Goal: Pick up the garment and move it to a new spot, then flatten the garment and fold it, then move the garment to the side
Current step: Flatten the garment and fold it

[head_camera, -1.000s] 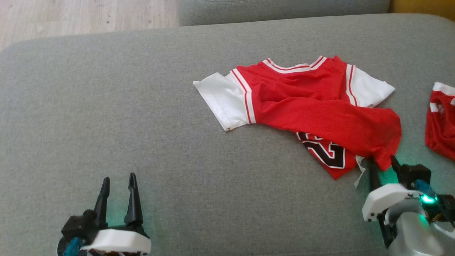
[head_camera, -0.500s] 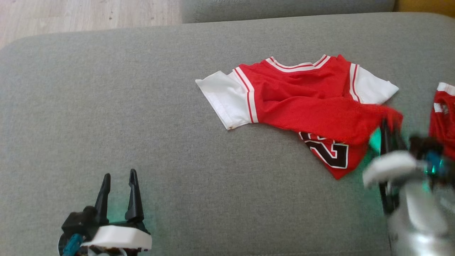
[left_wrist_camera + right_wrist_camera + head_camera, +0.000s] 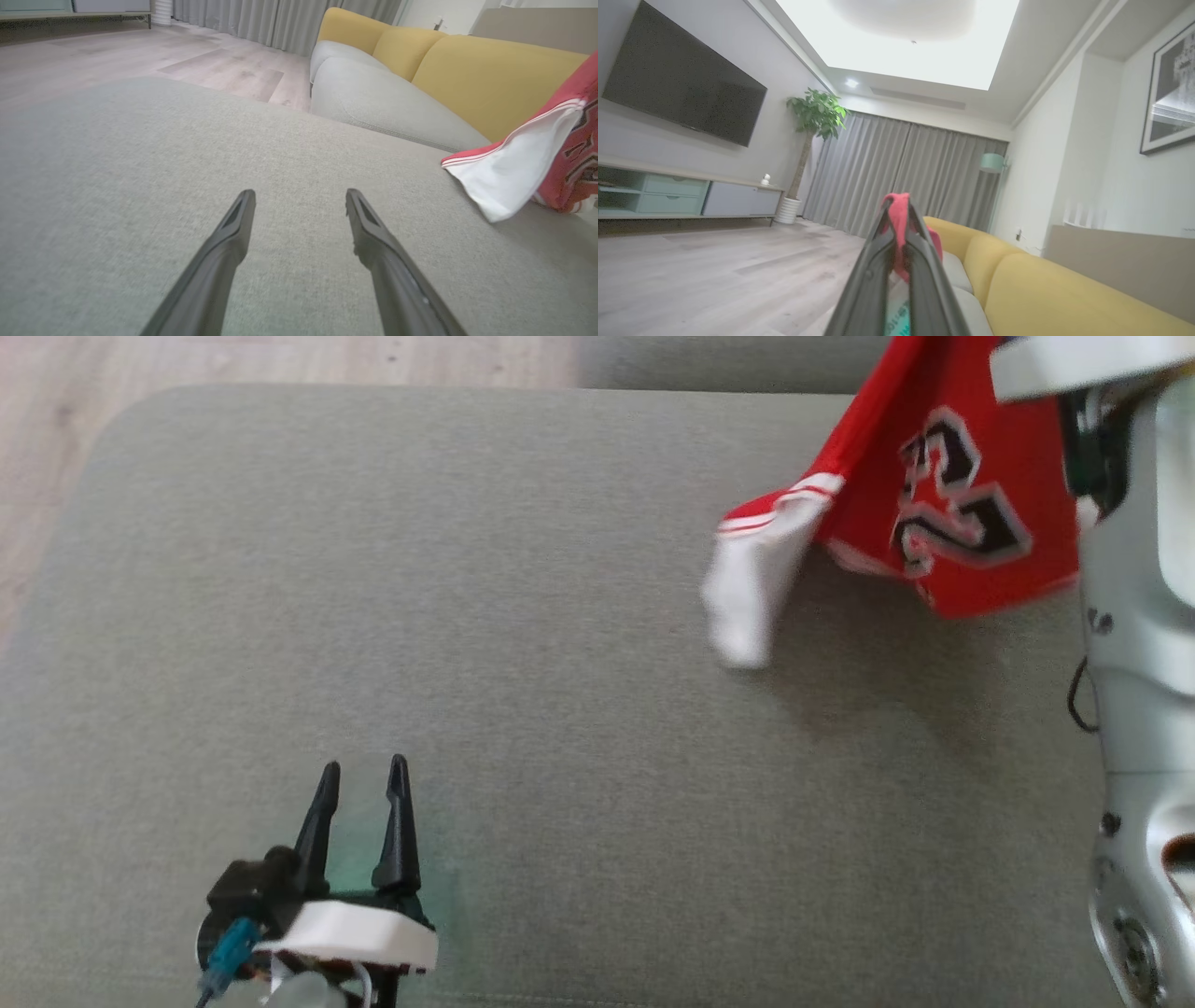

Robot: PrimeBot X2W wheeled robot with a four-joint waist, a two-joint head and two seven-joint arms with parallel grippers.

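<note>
1. two grippers were over the grey cushion (image 3: 560,616). the left gripper (image 3: 364,770) sat low near the cushion's near edge, toward its left side, with its jaws spread wide and nothing between them.
2. in the left wrist view its dark fingers (image 3: 373,242) pointed across the cushion's bare fabric, close to the surface.
3. the right gripper (image 3: 899,207) was raised well above the cushion and pinched tight on a fold of the red garment (image 3: 901,238).
4. the garment (image 3: 971,476) hung from that grip over the cushion's far right part. its black-and-white number print faced the head camera and was slightly blurred.
5. one white sleeve (image 3: 747,607) drooped lowest, toward the cushion. whether its tip touched the fabric could not be told.
6. the right arm's pale forearm (image 3: 1134,644) ran along the cushion's right edge, just beside the hanging garment.
7. a yellow sofa (image 3: 490,79) stood beyond the cushion's far side, and a wooden floor (image 3: 280,359) lay past its far left corner.
</note>
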